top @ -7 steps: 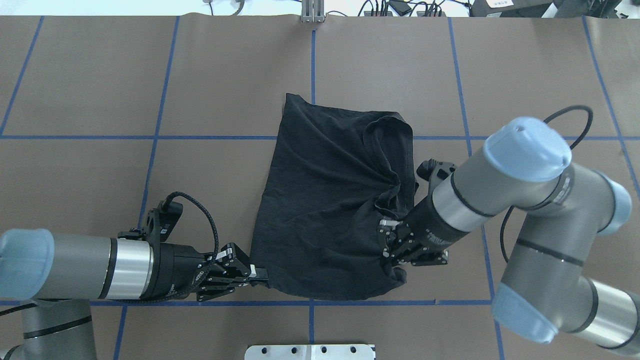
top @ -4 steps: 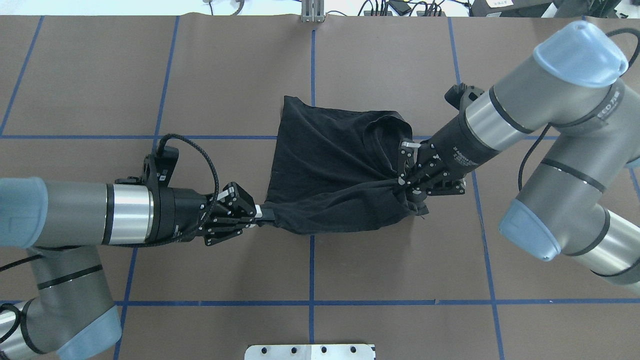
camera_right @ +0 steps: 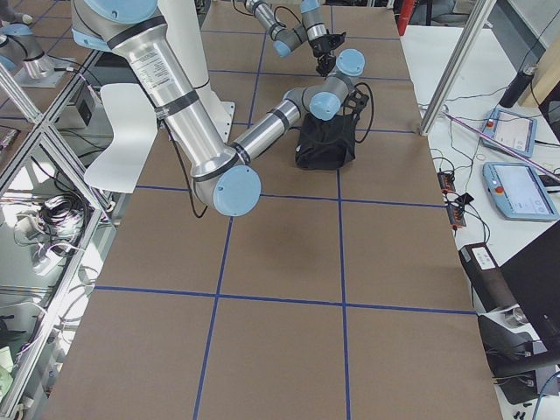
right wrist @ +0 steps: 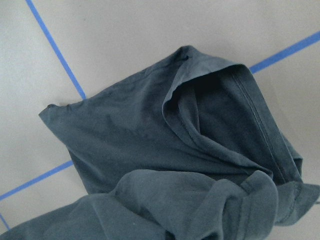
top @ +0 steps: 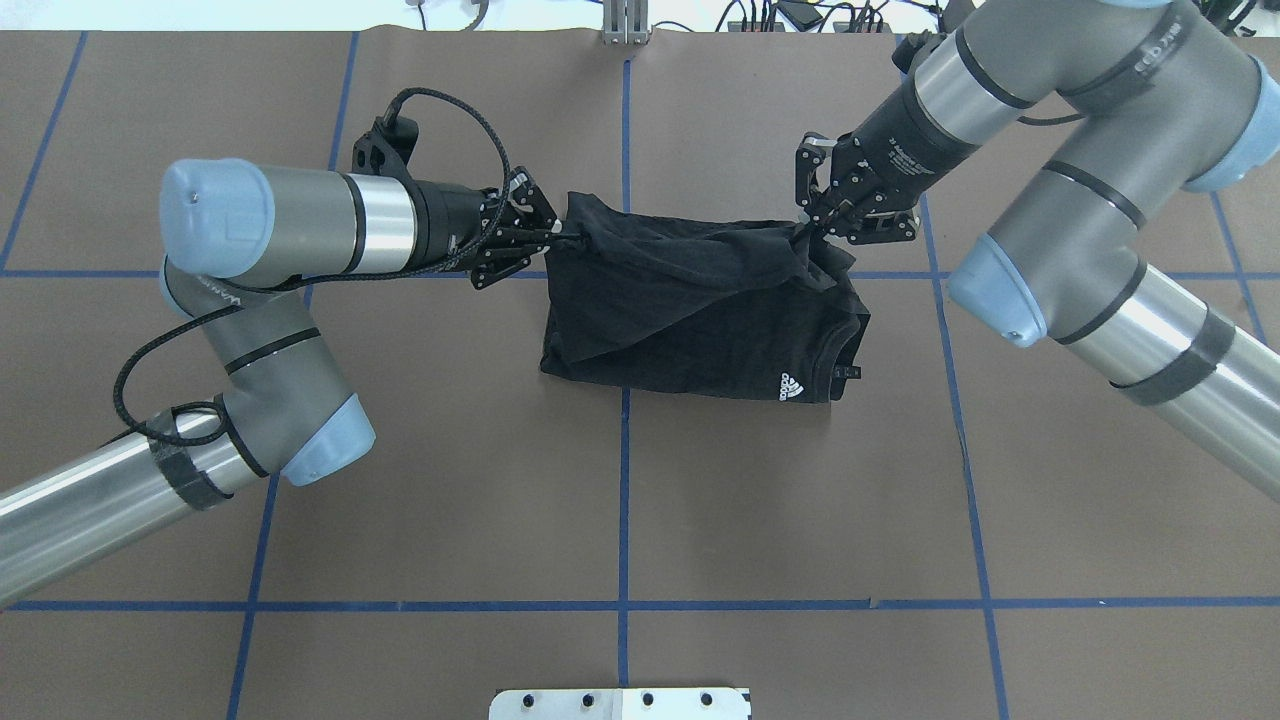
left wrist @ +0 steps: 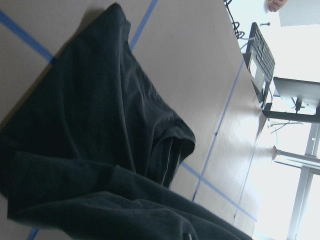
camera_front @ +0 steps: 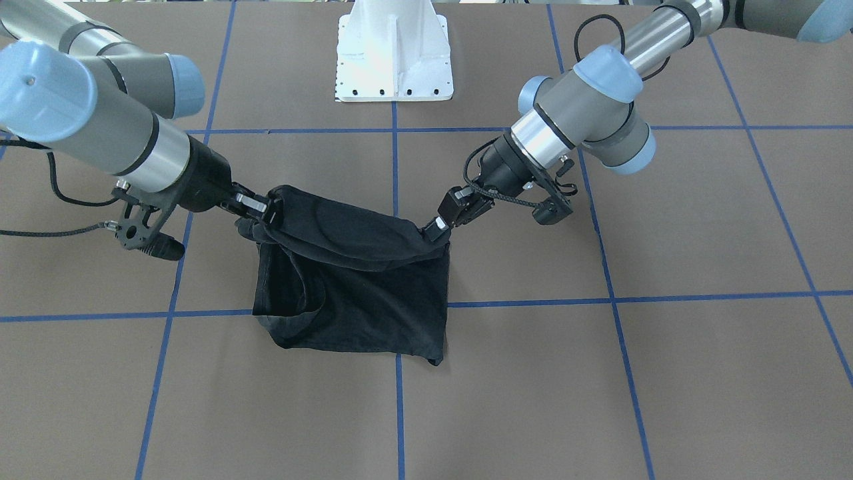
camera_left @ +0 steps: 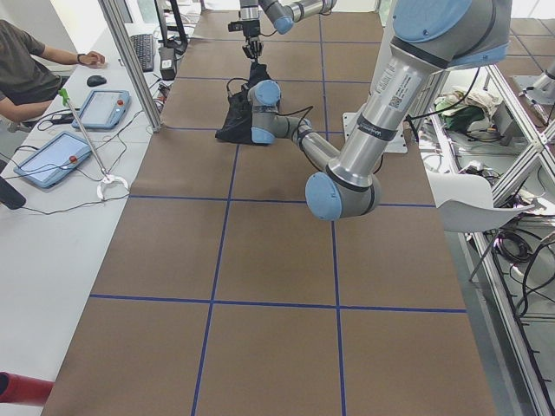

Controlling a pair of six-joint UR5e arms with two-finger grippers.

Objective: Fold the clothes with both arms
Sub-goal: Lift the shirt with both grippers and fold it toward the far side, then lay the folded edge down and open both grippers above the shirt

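Within the last second both arms have swept the near edge of the T-shirt [top: 700,320] from the lower middle of the overhead view up to the upper middle. It now sits over the far edge, so the black cloth lies doubled on the counter [top: 800,500], across the upper blue tape line [top: 120,274]. The left arm [top: 300,215] and the right arm [top: 1010,60] each have their jaws pinched shut on a gathered corner of that carried edge, which stretches between them (raised, not yet laid flat). The fold looks nearly made; lowering and letting go seem to be all that remains. The turn has exposed a small white Adidas logo [top: 790,387] at the shirt's lower right, beside the collar. White lettering on the arms' wrists is too small to read.
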